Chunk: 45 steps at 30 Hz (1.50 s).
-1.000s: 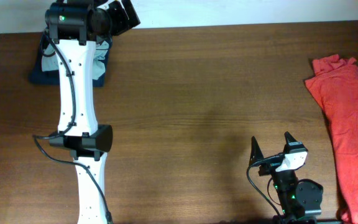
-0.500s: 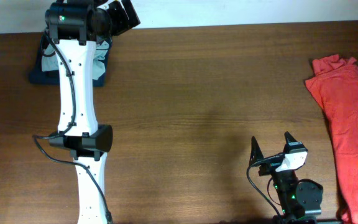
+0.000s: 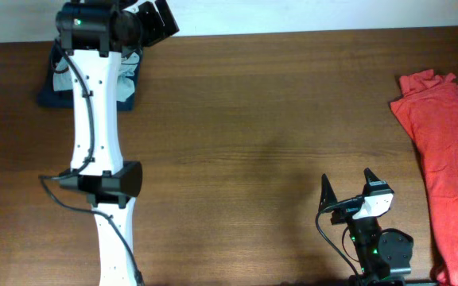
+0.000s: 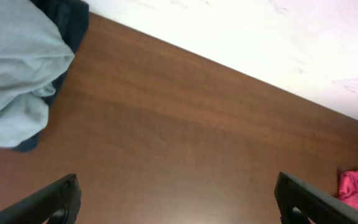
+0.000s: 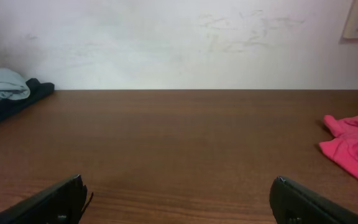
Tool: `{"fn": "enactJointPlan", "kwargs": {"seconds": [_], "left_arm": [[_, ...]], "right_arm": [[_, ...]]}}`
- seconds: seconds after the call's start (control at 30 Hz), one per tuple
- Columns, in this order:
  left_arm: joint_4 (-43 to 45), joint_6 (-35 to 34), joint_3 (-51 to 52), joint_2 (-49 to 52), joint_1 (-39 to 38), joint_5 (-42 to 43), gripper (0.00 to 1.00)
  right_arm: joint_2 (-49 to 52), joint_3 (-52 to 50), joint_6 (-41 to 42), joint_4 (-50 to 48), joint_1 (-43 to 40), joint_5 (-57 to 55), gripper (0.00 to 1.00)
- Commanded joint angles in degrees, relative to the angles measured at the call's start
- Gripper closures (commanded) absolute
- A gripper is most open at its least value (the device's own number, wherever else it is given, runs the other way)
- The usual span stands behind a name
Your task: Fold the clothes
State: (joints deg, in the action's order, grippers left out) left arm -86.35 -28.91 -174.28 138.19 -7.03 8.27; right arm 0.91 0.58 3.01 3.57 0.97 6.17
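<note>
Only the left arm's elbow has drifted a touch toward nine o'clock since a second ago; everything else lies as before. At eleven o'clock on the desk [image 3: 253, 119] a crumpled pale grey-blue T-shirt [image 4: 11, 68] sits on top of a dark navy garment [image 3: 50, 94]. The left pincer [image 4: 178, 186] hangs just beside them, spread wide and holding nothing. A red T-shirt [image 3: 448, 159] lies at three o'clock. The right pincer [image 3: 347, 181], at five o'clock, gapes wide and empty, well apart from the red shirt.
</note>
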Motion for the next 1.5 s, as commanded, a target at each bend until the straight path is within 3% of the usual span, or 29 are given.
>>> {"fn": "enactJointPlan", "kwargs": {"seconds": [0.0,0.23,0.43,0.53,0.63,0.9,1.03,1.17,1.47], "left_arm": [[0.17,0.31,8.39,-12.39,1.31,-0.63,0.01],[0.85,0.31,54.25,-36.09,2.21,-0.63,0.01],[1.51,0.31,87.17,-48.39,2.21,-0.68,0.01],[9.73,0.28,99.36,-51.32,2.21,-3.21,0.01],[26.64,0.31,110.40,-53.68,2.21,-7.34,0.01],[71.95,0.31,137.39,-58.25,2.21,-7.96,0.01],[89.50,0.31,149.26,-60.41,2.21,-8.68,0.01],[98.36,0.31,157.39,-63.36,2.21,-12.26,0.01],[108.26,0.31,173.02,-75.87,2.21,-14.75,0.01]], "right_arm": [[-0.44,-0.26,0.33,0.44,0.48,-0.85,0.01],[-0.44,-0.26,0.33,0.44,0.48,-0.87,0.01],[-0.44,-0.26,0.31,0.44,0.48,-0.85,0.02],[-0.44,-0.26,0.31,0.44,0.48,-0.87,0.02],[-0.44,-0.26,0.33,0.44,0.48,-0.87,0.02],[-0.44,-0.26,0.31,0.44,0.48,-0.87,0.01],[-0.44,-0.26,0.33,0.44,0.48,-0.87,0.01],[-0.44,-0.26,0.31,0.44,0.48,-0.87,0.02],[-0.44,-0.26,0.31,0.44,0.48,-0.87,0.01]]}}
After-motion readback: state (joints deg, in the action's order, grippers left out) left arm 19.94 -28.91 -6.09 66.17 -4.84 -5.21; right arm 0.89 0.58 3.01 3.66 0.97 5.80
